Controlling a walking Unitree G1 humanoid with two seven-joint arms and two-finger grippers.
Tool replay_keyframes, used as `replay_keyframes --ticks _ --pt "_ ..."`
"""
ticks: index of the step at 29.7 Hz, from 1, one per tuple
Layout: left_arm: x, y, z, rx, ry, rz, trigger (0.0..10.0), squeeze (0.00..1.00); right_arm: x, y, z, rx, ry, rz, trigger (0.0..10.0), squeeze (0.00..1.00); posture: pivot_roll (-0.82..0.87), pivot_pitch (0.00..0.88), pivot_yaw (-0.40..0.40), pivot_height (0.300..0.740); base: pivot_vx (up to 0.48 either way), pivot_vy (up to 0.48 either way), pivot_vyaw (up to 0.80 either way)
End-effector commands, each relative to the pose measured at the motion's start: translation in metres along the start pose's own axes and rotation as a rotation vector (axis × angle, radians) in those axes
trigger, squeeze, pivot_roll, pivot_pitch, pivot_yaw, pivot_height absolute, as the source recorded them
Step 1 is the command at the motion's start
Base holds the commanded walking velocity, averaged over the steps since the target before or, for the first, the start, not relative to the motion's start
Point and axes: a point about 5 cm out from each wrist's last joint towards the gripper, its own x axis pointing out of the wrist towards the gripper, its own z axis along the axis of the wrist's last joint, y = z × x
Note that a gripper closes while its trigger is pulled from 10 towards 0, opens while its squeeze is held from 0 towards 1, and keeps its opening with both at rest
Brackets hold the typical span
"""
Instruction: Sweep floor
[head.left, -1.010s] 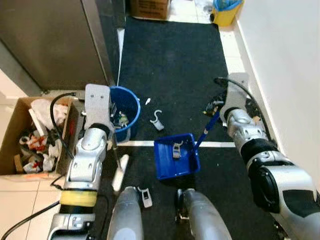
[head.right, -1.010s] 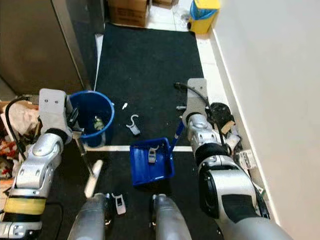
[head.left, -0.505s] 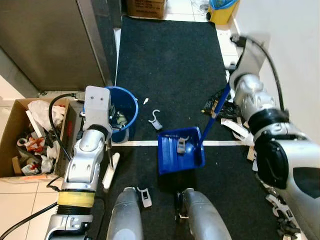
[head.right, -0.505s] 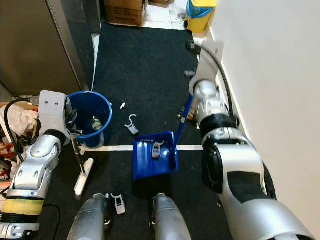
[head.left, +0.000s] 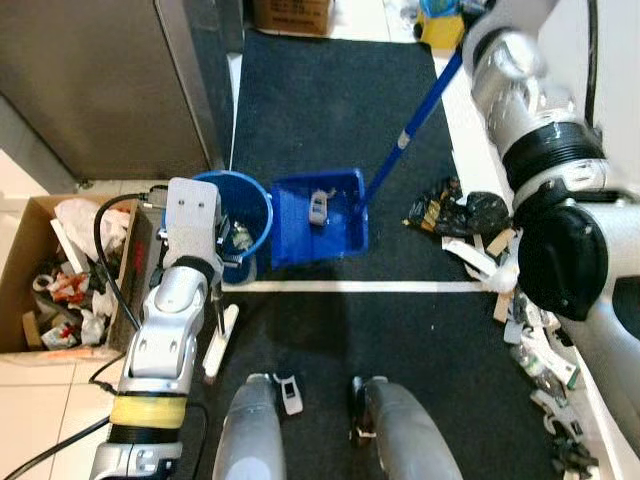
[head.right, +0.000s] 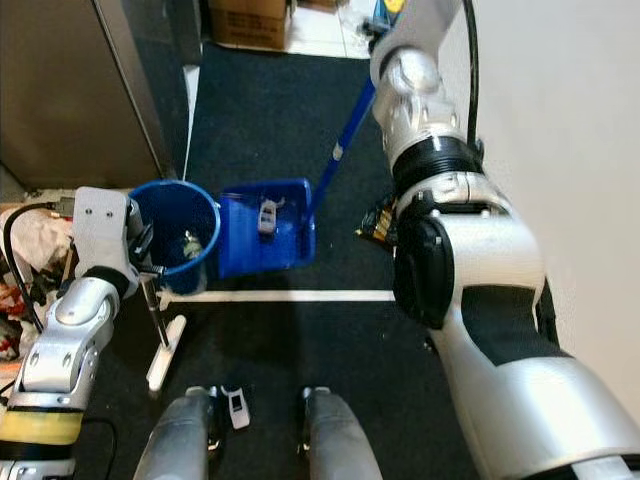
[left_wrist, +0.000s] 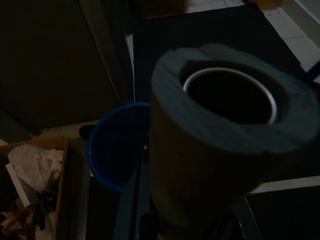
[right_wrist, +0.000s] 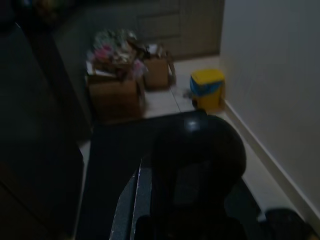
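A blue dustpan (head.left: 320, 215) hangs tilted right beside the blue bucket (head.left: 262, 200), with a small grey clip (head.left: 318, 205) lying in it. Its long blue handle (head.left: 415, 120) slants up to my raised right arm (head.left: 520, 80), which holds it near the top. The dark handle end (right_wrist: 197, 160) sits close before the right wrist camera. My left gripper (head.left: 214, 272) is shut on the broom's thin stick. The white brush head (head.left: 220, 335) rests on the black mat, and the stick's foam-wrapped top (left_wrist: 225, 125) looms in the left wrist view.
A cardboard box of rubbish (head.left: 40, 270) stands at the left and a metal door (head.left: 100, 80) behind it. A black bag and litter (head.left: 455, 210) lie along the right wall. A white clip (head.left: 288, 392) lies by my feet. A white line (head.left: 400, 286) crosses the mat.
My right arm has risen and carried the dustpan off the floor by my feet, up and left to the bucket's side. The broom head slid left and now rests still.
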Motion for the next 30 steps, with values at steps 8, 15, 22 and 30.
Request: replay_keyframes --ticks 8,15,22,30 --pt "-0.011 0.005 0.013 -0.019 -0.06 -0.007 10.0 0.0 -0.001 0.018 0.013 0.019 -0.064 0.04 10.0 0.0 0.18 0.067 -0.149 0.74 0.0 0.0 0.0" --pt "-0.011 0.0 0.008 -0.024 -0.042 -0.014 10.0 0.0 0.0 -0.003 0.008 0.024 -0.061 -0.024 10.0 0.0 0.16 0.07 -0.134 0.74 0.0 0.0 0.0" --pt "-0.007 -0.007 0.011 -0.025 -0.039 -0.043 10.0 0.0 0.0 -0.058 -0.014 -0.062 -0.005 -0.172 10.0 0.0 0.14 0.07 -0.106 0.74 0.0 0.0 0.0" --pt "-0.001 -0.003 0.017 -0.021 -0.047 -0.027 10.0 0.0 -0.015 -0.095 -0.078 -0.042 0.153 -0.249 10.0 0.0 0.13 0.068 -0.068 0.74 0.0 0.0 0.0"
